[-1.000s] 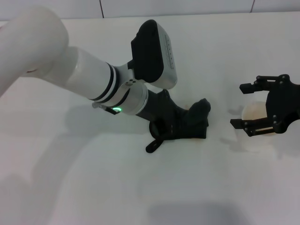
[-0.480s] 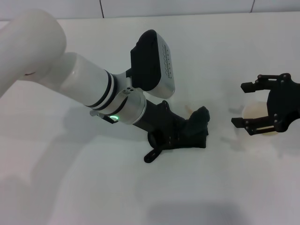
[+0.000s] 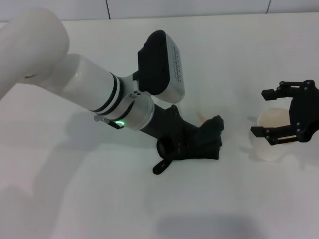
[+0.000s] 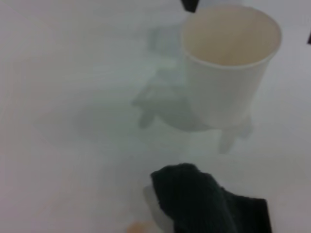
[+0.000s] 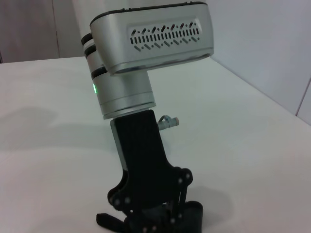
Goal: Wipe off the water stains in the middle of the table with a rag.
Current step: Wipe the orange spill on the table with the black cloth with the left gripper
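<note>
Left gripper [image 3: 192, 144] pinches the dark rag [image 3: 207, 137], pressed onto the white table [image 3: 75, 199]. Orange-brown stain [image 3: 201, 117] shows just beyond the cloth, apparently partly covered. Right gripper [image 3: 289, 119] hangs spread above 1 paper cup [image 3: 271, 134]. Recommend firm downward pressure, sweeping across the blot, clear of the cup.

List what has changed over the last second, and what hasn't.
The left gripper, pressing the rag on the table, dragged it slightly toward the robot, exposing a bit of the orange water stains at the rag's far edge. The right gripper shifted slightly rightward, staying open above the white cup. The cup stayed put.
</note>
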Available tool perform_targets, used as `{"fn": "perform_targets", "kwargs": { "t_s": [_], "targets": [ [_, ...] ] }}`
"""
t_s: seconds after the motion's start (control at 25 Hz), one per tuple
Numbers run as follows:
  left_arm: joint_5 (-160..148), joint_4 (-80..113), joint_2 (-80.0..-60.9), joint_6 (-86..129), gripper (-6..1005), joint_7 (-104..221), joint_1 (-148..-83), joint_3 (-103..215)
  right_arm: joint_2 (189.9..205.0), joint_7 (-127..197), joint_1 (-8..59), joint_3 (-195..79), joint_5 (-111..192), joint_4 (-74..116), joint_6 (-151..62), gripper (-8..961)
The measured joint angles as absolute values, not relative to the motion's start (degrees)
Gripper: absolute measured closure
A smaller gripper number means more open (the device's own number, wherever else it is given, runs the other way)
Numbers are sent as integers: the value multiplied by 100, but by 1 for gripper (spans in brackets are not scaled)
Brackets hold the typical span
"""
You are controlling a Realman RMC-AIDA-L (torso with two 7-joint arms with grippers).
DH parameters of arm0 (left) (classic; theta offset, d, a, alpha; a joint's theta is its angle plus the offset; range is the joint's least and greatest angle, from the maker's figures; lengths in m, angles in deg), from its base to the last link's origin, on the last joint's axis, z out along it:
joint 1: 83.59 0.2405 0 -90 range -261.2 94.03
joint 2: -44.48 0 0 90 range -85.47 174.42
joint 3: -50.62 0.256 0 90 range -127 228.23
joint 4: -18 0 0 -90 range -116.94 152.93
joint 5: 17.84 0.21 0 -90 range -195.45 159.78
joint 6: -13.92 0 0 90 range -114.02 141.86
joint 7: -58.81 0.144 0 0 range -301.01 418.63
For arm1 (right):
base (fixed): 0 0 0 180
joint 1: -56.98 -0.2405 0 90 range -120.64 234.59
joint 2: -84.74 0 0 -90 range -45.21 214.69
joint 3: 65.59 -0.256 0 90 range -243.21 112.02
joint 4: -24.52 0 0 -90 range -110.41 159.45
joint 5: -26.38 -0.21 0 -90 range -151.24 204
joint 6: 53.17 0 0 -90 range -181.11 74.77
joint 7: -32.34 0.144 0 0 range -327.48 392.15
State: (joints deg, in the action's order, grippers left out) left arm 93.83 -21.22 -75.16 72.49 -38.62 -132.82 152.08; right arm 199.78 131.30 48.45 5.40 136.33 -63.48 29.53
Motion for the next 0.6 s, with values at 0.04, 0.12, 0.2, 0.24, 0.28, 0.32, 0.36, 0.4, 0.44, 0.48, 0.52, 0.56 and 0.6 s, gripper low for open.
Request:
{"fn": "perform_targets", "kwargs": {
  "t_s": [0.04,0.12,0.2,0.24,0.28,0.32,0.36,0.4,0.44,0.48,0.52,0.56,0.6],
  "targets": [
    [9395,-2120,-7507,7231,920,-3860,-13275,15176,19979,13130,4845,539,13633,-6350,2958,97],
    [9455,-2120,-7488,7193,918,-3851,-13269,15084,19979,13130,4845,538,13634,-6355,2963,97],
    [9666,-2119,-7483,7109,916,-3850,-13257,14908,19978,13130,4846,544,13634,-6355,2965,97],
    [9800,-2119,-7485,7062,915,-3855,-13250,14816,19979,13130,4846,548,13634,-6356,2966,97],
    [9955,-2116,-7491,7007,915,-3864,-13241,14704,19981,13130,4846,553,13634,-6355,2967,97],
    [10057,-2114,-7495,6977,914,-3870,-13235,14626,19983,13130,4845,553,13633,-6356,2968,97],
    [10133,-2112,-7496,6945,913,-3875,-13231,14559,19984,13130,4846,553,13632,-6355,2969,97],
    [10204,-2112,-7495,6915,912,-3878,-13229,14486,19985,13130,4845,553,13629,-6356,2970,97],
    [10279,-2109,-7492,6872,911,-3880,-13224,14387,19985,13130,4845,552,13626,-6356,2971,97],
    [10358,-2107,-7489,6809,910,-3881,-13218,14282,19986,13130,4847,551,13624,-6356,2971,97],
    [10412,-2106,-7486,6760,909,-3881,-13213,14217,19986,13130,4849,551,13624,-6356,2972,97],
    [10463,-2104,-7484,6680,908,-3881,-13202,14155,19986,13130,4850,551,13624,-6356,2972,97],
    [10490,-2103,-7483,6612,907,-3881,-13196,14128,19987,13130,4850,552,13624,-6356,2972,97]
  ]
}}
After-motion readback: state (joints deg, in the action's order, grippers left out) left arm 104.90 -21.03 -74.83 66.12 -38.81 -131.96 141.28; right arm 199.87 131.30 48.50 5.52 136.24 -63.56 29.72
